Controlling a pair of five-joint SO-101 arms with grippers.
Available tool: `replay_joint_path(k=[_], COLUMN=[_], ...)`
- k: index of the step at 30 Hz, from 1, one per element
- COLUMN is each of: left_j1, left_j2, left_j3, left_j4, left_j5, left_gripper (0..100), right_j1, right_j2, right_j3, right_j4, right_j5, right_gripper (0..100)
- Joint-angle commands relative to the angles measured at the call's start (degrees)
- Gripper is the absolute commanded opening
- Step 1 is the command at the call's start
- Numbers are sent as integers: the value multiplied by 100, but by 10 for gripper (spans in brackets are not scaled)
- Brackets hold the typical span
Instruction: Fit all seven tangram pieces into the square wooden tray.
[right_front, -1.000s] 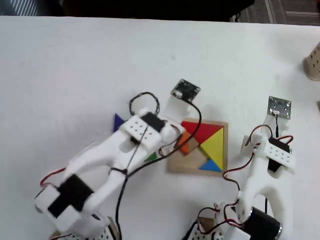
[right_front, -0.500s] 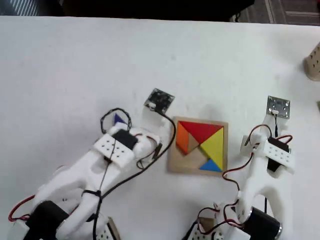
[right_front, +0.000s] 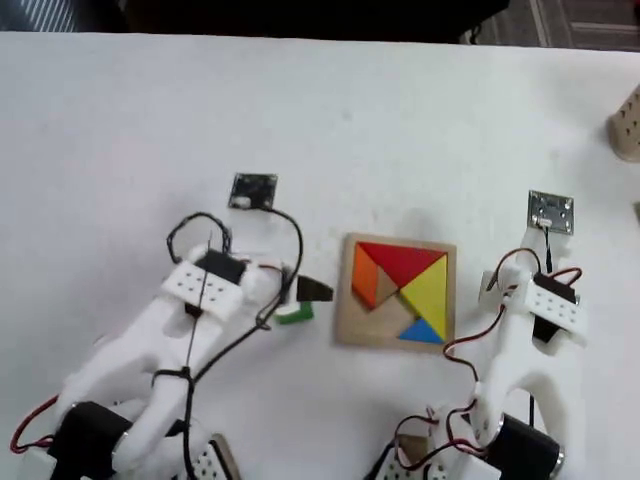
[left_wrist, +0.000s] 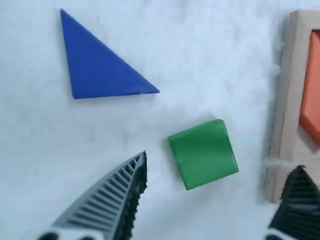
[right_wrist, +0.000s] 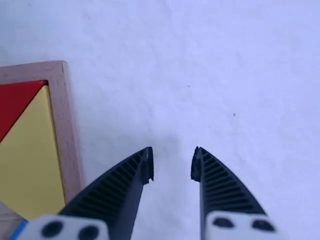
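Found the wooden tray (right_front: 362, 326) lying flat on the white table (right_front: 150, 120). Counted four pieces seated inside it: a red triangle (right_front: 405, 262) along the tray's far edge, a yellow triangle (right_front: 430, 295) against its right side, an orange piece (right_front: 368, 280) at its left side, and a small light-blue triangle (right_front: 422, 331) in its near right corner. Saw bare wood in the tray's near left part.

Spotted a green square (left_wrist: 202, 154) on the table just left of the tray, near the rim but apart from it. Noted a blue triangle (left_wrist: 97, 67) lying flat, farther from the tray than the green square and not touching it.

Saw the left hand (left_wrist: 220, 161) spread wide just left of the tray, gripping nothing, with the green square lying between its fingers and one dark fingertip close to the tray's left rim.

Saw the right hand (right_wrist: 172, 160) low over bare table just right of the tray, fingers parted a little, with nothing between them.
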Motion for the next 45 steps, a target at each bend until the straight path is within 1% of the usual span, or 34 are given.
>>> replay_joint_path(k=[1, 4, 9, 14, 18, 21, 23, 28, 29, 32, 41, 45], left_j1=[-48, -101, -84, -75, 66, 233, 312, 347, 347, 347, 347, 365], left_j2=[-189, 57, 1288, 2132, 2501, 2536, 2536, 2563, 2563, 2563, 2501, 2176], left_j3=[149, 79, -536, -1389, -1697, -1749, -1749, -1776, -1776, -1776, -1820, -1943], left_j4=[-387, -554, -571, 220, 431, 501, 501, 501, 484, 484, 475, 492], left_j5=[88, 290, 352, 369, 343, 334, 334, 290, 149, -273, -334, -343], left_gripper=[413, 387, 365, 365, 365, 361, 312, 45, 15, 59, 67, 68], right_j1=[-57, -57, -154, -154, -171, -171, -171, -163, -171, -171, -163, -163], right_j2=[22, 22, 22, 22, 22, 22, 22, 22, 22, 22, 22, 22], right_j3=[-158, -158, -158, -158, -158, -158, -158, -158, -158, -158, -158, -158], right_j4=[4, 4, 4, 4, 4, 4, 4, 4, 4, 4, 4, 4], right_j5=[70, 70, 70, 79, 88, 88, 88, 88, 97, 97, 105, 114], right_gripper=[131, 131, 131, 131, 131, 131, 131, 132, 132, 132, 132, 132])
